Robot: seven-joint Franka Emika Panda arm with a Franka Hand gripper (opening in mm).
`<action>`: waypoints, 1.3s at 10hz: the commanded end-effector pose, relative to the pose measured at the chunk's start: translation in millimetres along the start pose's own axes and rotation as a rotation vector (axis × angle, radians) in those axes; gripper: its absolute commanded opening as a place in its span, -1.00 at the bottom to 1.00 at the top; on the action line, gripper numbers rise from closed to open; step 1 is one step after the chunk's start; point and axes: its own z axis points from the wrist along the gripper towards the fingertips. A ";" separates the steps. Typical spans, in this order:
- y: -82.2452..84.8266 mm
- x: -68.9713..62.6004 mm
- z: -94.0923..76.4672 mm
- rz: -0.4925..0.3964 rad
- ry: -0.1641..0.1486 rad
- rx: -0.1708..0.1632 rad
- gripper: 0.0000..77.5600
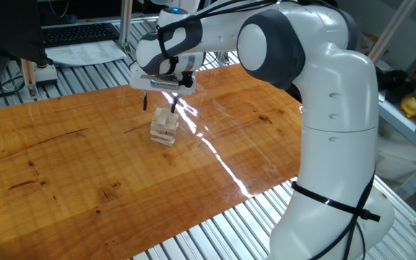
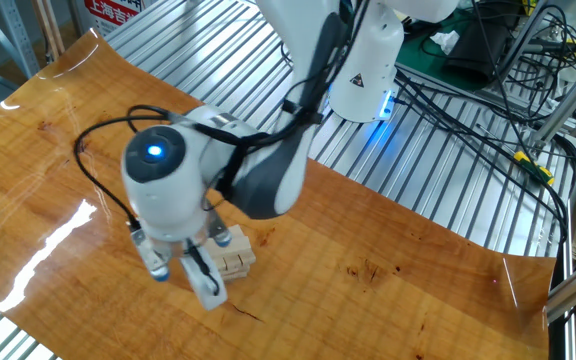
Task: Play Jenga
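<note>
The Jenga tower (image 1: 165, 126) is a short stack of pale wooden blocks laid crosswise on the wooden board (image 1: 63, 159). My gripper (image 1: 159, 103) hangs just beside the tower, pointing down, open and empty, with both fingers on the tower's far side. In the other fixed view the hand covers part of the tower (image 2: 236, 256); the gripper (image 2: 183, 277) stands low beside it, and I cannot tell from there whether a finger touches the blocks.
The board lies on a slatted metal table (image 1: 215, 231). A keyboard (image 1: 78, 32) and papers (image 1: 85, 52) sit beyond its far left edge. Cables (image 2: 468, 110) and the arm's base (image 2: 363, 70) are behind. Glare streaks cross the board (image 1: 215, 152).
</note>
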 end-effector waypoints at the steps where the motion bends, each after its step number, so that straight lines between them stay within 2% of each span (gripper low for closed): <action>1: 9.1 18.4 -5.9 0.048 -0.019 0.036 1.00; 4: 8.4 20.4 -3.0 0.047 -0.028 0.046 1.00; 8: 7.7 14.9 -3.3 0.036 -0.039 0.057 1.00; 10: 6.7 9.4 -3.8 0.025 -0.036 0.056 1.00; 13: 5.8 8.1 4.6 0.014 -0.032 0.056 1.00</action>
